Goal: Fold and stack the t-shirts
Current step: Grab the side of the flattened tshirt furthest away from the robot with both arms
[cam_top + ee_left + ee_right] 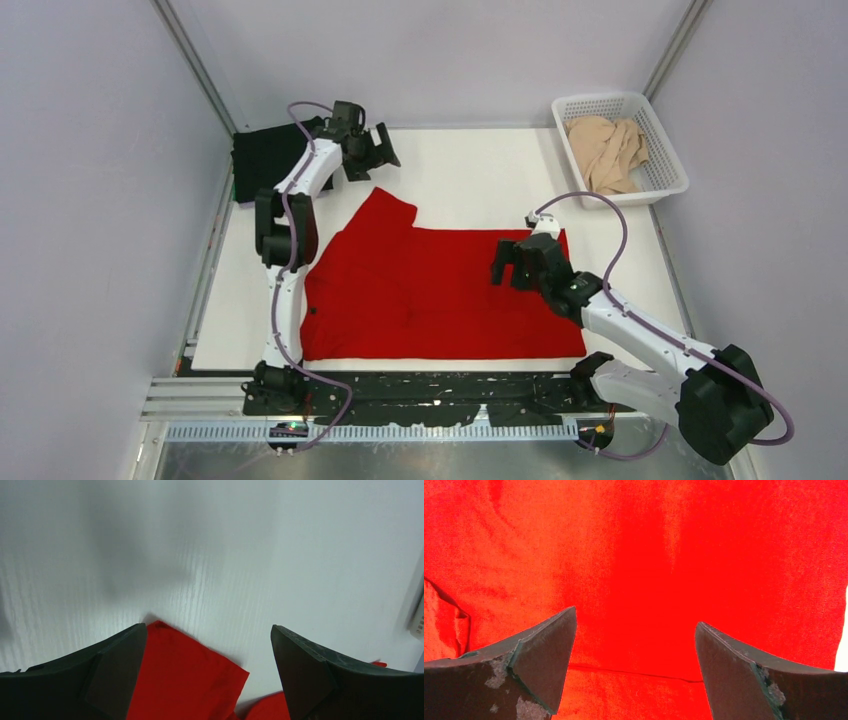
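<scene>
no readable text, labels or numbers anywhere in view.

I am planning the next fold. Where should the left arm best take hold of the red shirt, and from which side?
Probably its far-left sleeve: it juts out from the red shirt, flat, with free edges. Come from above at the far corner, which lies below the open left fingers.

We're in a robotics lab test cell: a white tabletop (470,170) boxed in by plain pale panels (100,200) on aluminium posts (195,70), with the purple-cabled left arm (290,215) and right arm (640,335) mounted on a black base plate (430,405).
</scene>
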### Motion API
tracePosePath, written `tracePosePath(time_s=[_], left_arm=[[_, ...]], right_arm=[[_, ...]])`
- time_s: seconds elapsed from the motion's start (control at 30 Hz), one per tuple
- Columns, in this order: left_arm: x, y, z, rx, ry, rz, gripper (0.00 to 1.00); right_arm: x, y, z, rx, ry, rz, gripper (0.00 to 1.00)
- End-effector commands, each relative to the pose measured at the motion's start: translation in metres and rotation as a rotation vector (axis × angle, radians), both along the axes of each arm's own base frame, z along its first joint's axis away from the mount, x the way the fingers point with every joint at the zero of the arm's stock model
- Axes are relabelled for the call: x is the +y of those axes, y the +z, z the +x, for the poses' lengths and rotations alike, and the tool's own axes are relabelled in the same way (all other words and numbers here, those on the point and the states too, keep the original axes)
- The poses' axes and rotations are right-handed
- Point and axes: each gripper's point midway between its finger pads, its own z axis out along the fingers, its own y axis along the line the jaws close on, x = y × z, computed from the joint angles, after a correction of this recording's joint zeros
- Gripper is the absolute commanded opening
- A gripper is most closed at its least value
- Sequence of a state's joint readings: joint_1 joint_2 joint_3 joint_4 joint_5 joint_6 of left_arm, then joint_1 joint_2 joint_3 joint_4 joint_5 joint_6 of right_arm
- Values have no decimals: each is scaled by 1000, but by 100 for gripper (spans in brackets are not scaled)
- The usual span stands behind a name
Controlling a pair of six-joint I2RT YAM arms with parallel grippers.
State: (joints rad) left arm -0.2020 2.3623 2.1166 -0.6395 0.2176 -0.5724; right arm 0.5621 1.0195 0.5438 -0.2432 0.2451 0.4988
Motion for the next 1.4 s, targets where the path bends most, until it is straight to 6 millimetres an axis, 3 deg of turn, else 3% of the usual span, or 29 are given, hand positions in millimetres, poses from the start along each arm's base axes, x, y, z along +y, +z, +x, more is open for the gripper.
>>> tracePosePath(time_s=[0.0,0.13,0.3,0.43,0.6,0.73,1.0,1.37], left_arm=[[-4,4,10,2,14,-60,99],[5,-15,3,67,58,-17,99],[-1,-37,-17,160,8,-31,99],[-10,-38,-29,175,-43,-37,99],[-9,-42,-54,223,-71,94,98],[-5,-42,-62,226,-64,223,86],[-1,-42,-63,238,-39,257,54],[2,-41,-60,227,-47,281,37]], right_arm=[[7,4,8,-18,26,25,95],[4,2,9,-12,19,25,95],[0,1,10,-13,6,20,95],[0,0,10,-8,10,20,95],[-2,2,8,-18,5,27,96],[-5,2,6,-26,-5,26,95],[-11,2,5,-27,-18,12,96],[-17,1,8,-29,-42,-8,95]])
